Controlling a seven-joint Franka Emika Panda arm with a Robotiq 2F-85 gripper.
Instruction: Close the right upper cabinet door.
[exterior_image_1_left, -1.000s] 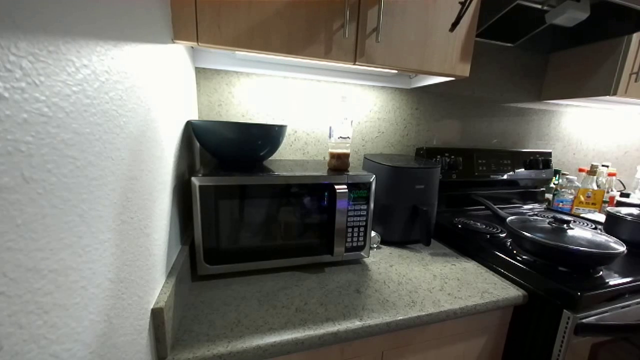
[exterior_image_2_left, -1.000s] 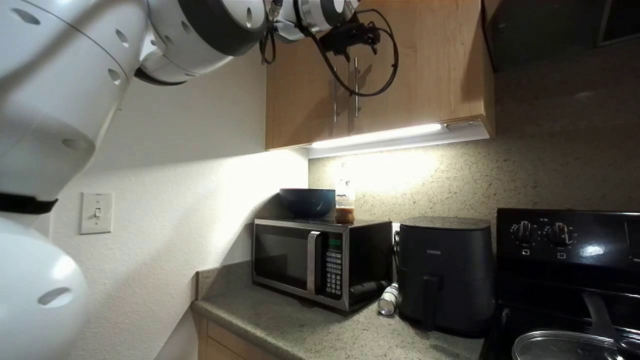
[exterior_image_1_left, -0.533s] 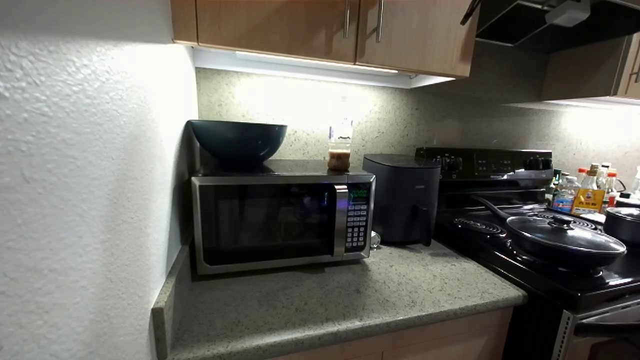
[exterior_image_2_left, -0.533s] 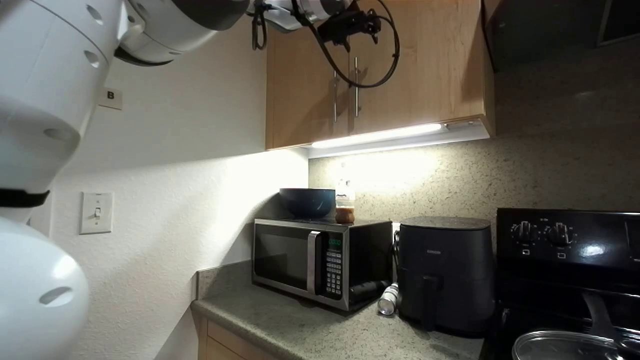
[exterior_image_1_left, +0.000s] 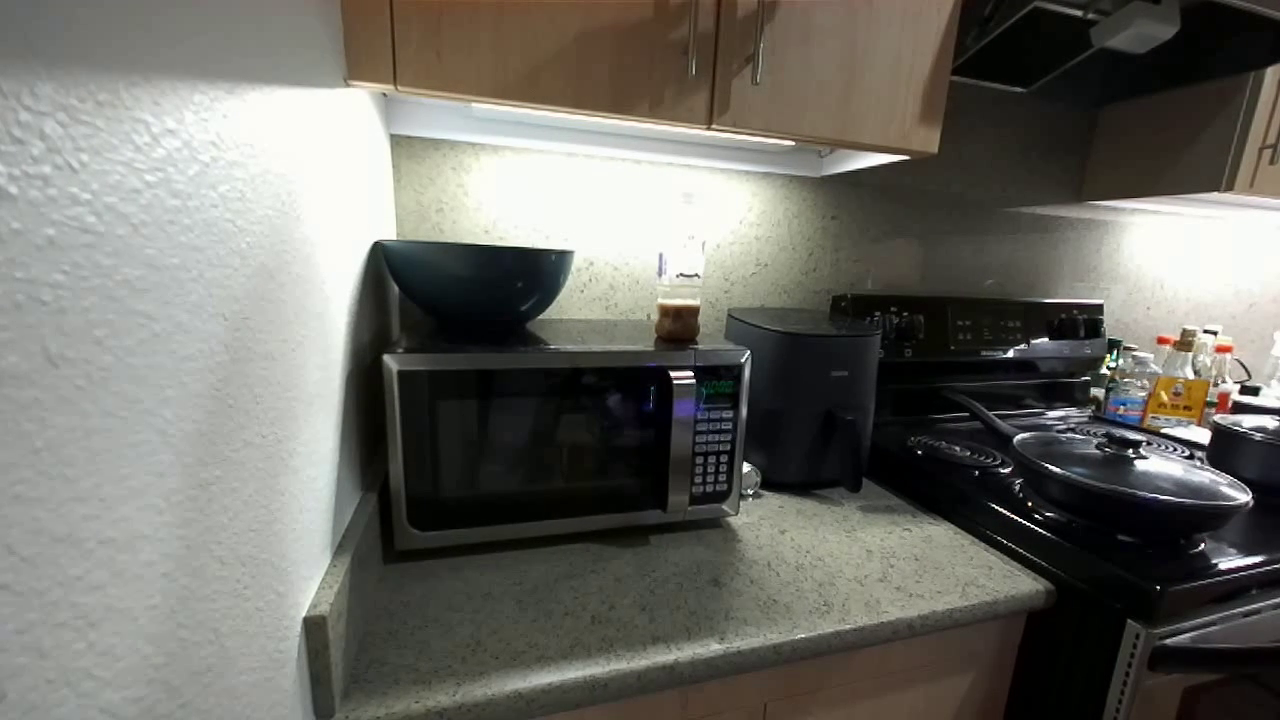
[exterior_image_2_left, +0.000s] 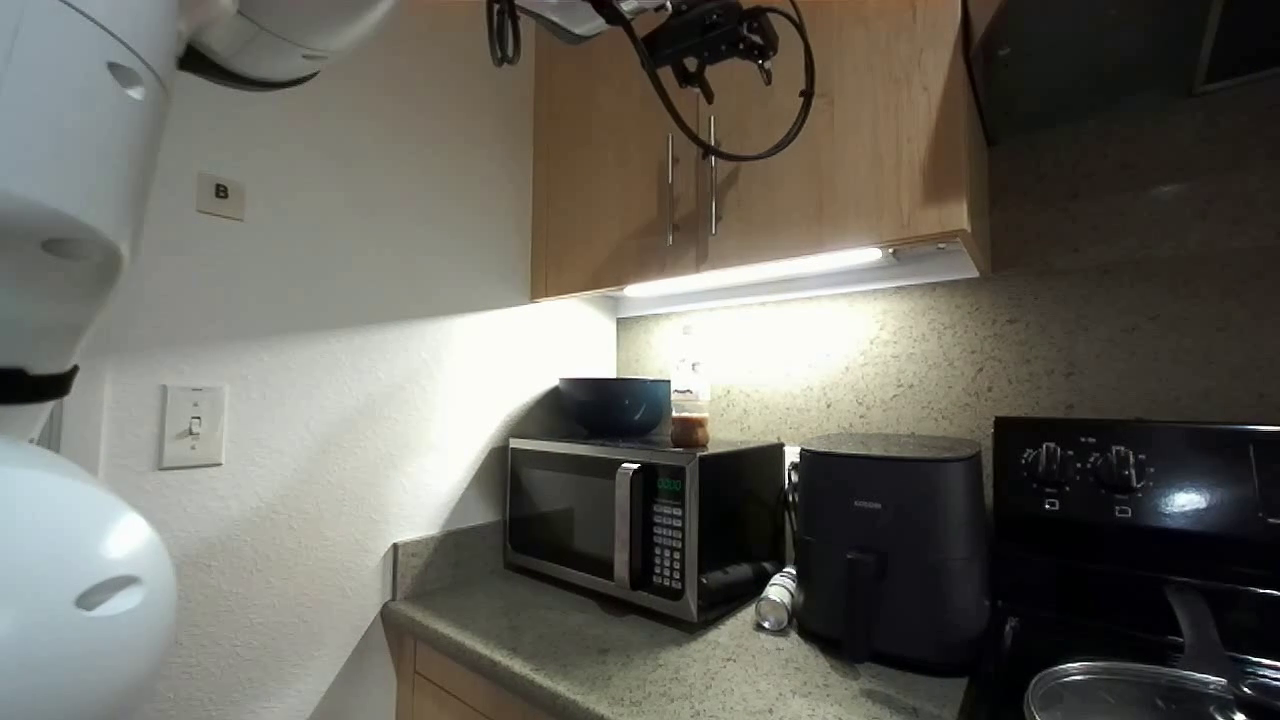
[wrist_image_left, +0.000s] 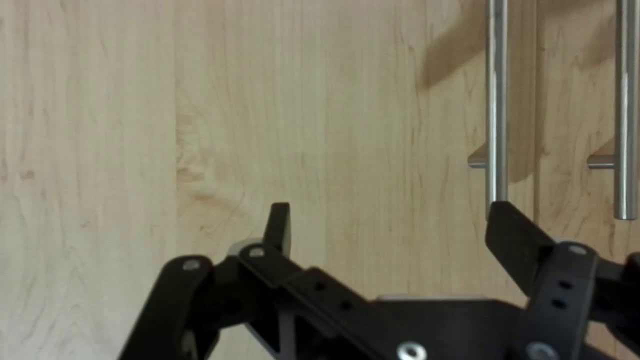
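The arm has just moved at an even height, and the tool, its jaws parted and gripping nothing, hangs before the right upper door. At one o'clock from the microwave, that door has stayed flush with the left door; closing looks done.

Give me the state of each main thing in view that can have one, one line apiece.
Right upper cabinet door: looks closed
Left upper cabinet door: looks closed
Gripper: open, holding nothing
Under-cabinet light: on
Microwave door: shut
Microwave display: lit green
Air fryer drawer: pushed in
Frying pan: covered by its lid
Bottle with brown contents: upright, partly full
Dark bowl: upright, inside hidden
Light switch: position unclear
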